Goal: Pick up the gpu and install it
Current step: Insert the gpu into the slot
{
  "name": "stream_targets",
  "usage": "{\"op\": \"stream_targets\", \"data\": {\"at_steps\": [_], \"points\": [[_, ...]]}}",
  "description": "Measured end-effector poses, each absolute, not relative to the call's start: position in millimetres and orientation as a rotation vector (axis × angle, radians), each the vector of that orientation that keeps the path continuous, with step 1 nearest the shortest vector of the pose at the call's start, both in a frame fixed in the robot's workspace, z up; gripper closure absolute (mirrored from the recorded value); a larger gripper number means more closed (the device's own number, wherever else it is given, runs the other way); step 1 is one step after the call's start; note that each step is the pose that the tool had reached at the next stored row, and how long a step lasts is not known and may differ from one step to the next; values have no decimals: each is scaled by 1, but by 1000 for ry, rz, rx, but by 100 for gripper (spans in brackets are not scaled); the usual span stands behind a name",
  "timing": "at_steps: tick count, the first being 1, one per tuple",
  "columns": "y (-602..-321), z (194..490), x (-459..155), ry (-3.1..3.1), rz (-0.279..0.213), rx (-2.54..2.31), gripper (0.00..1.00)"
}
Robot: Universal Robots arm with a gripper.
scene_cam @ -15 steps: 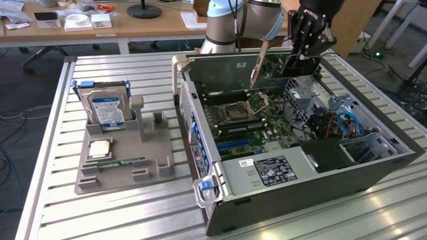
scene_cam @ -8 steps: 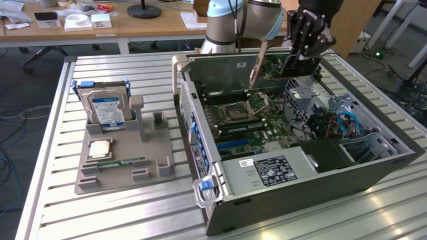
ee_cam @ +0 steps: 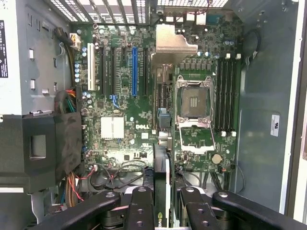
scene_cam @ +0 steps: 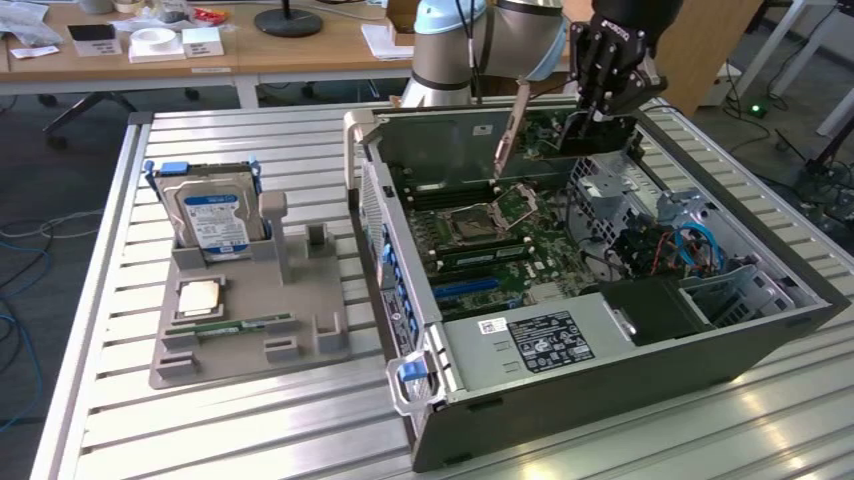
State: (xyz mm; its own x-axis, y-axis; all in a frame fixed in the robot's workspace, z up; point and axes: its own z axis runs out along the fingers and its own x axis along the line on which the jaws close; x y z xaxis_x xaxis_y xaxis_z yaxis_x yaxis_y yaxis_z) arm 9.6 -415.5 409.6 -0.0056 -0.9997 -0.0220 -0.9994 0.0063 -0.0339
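Exterior view: hand point(scene_cam: 594, 112) clenched on gpu point(scene_cam: 597, 138), held on edge above motherboard point(scene_cam: 534, 240) inside open case point(scene_cam: 601, 370), probably so connector edge faces slots. Wrist view: gpu point(ee_cam: 161, 163) edge-on between fingers point(ee_cam: 142, 203), over motherboard, not yet seated in blue slot point(ee_cam: 134, 72).

- A slatted metal table point(scene_cam: 267, 420) fills the foreground, catching bright reflections.
- Behind it stands a wooden desk point(scene_cam: 294, 55) carrying a round black stand base point(scene_cam: 287, 20).
- Grey floor point(scene_cam: 54, 170) lies at the exterior view's left, with loose cables point(scene_cam: 16, 240).

Bright, even light; soft shadows.
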Motion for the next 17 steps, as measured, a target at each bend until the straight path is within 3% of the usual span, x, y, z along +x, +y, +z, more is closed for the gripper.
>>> {"op": "stream_targets", "data": {"at_steps": [17], "points": [[-415, 409, 5, 2209, -13, -2177, 74]]}}
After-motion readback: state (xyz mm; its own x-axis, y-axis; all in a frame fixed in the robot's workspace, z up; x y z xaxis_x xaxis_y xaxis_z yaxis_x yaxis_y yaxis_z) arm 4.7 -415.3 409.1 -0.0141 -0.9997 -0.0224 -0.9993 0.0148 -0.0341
